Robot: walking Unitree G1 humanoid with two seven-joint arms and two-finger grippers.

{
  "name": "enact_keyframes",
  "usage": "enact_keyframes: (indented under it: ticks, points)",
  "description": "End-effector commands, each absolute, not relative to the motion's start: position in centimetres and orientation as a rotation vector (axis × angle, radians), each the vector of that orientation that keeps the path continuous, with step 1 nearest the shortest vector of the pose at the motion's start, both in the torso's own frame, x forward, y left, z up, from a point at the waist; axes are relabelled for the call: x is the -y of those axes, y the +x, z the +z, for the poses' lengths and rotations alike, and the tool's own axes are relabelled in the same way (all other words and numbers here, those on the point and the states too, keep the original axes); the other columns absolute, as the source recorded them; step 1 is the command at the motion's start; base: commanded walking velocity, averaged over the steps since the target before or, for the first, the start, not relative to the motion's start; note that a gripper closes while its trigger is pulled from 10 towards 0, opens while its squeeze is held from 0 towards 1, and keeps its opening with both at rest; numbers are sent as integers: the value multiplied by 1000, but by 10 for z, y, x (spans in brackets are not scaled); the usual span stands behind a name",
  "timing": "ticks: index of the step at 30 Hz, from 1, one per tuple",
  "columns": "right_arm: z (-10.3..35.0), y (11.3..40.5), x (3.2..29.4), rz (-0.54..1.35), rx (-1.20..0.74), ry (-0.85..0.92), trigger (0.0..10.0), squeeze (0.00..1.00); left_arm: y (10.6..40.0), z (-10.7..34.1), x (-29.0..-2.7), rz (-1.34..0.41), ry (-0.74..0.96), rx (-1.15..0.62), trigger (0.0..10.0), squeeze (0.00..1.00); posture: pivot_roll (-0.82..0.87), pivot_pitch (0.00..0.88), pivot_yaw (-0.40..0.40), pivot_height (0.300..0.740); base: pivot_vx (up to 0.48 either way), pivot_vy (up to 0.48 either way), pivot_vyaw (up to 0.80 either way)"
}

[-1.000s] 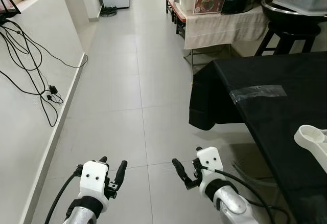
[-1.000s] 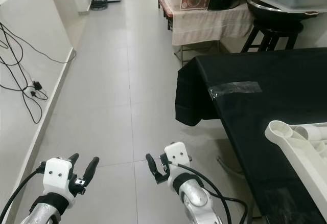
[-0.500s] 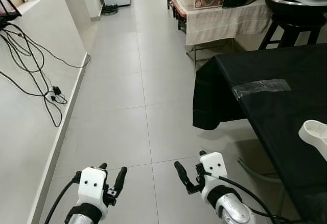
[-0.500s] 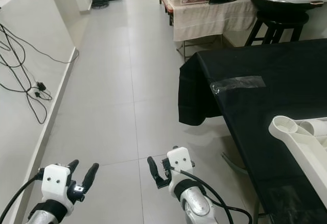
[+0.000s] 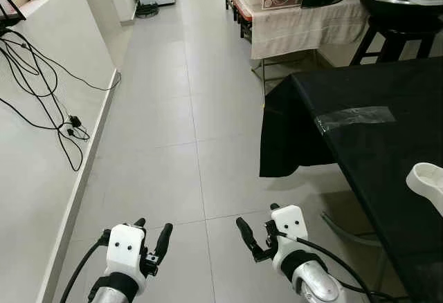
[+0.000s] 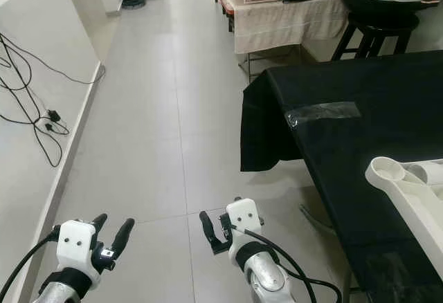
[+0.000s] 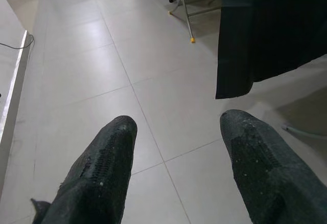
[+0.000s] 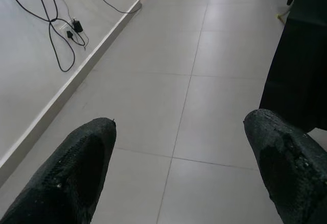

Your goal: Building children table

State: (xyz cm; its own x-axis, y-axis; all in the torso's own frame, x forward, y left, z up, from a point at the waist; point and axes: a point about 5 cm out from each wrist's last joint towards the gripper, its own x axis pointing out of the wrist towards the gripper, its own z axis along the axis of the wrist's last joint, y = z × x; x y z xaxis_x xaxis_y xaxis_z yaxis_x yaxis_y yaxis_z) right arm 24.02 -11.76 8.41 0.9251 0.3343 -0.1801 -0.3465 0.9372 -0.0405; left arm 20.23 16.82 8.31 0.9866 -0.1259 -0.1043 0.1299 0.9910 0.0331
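The left gripper (image 5: 152, 232) hangs over the grey floor (image 5: 159, 123), well left of the black table (image 6: 374, 144), its fingers (image 7: 102, 168) spread wide and holding nothing. The right gripper (image 5: 255, 232) hovers nearer the table's draped corner, jaws likewise wide apart and empty. A white plastic piece (image 6: 408, 192), perhaps a part of the children table, lies on the table near its left edge, clear of both grippers

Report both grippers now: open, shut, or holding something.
Left gripper: open, holding nothing, above the floor tiles.
Right gripper: open, holding nothing, beside the black-covered table.
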Motion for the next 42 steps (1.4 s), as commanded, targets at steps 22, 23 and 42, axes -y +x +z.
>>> enact_keyframes:
  ticks: [22,23,42]
  points:
    - [89,244,117,356,-176,-43,10000,0,206,81,-170,-128,46,-125,10000,0,-65,138,72,740,0,0,0]
    - [92,248,118,355,-168,-37,10000,0,209,83,-169,-135,46,-121,10000,0,-64,139,70,740,0,0,0]
    - [118,291,121,365,-107,-34,10000,0,254,109,-168,-93,113,-28,10000,0,-84,80,38,740,0,0,0]
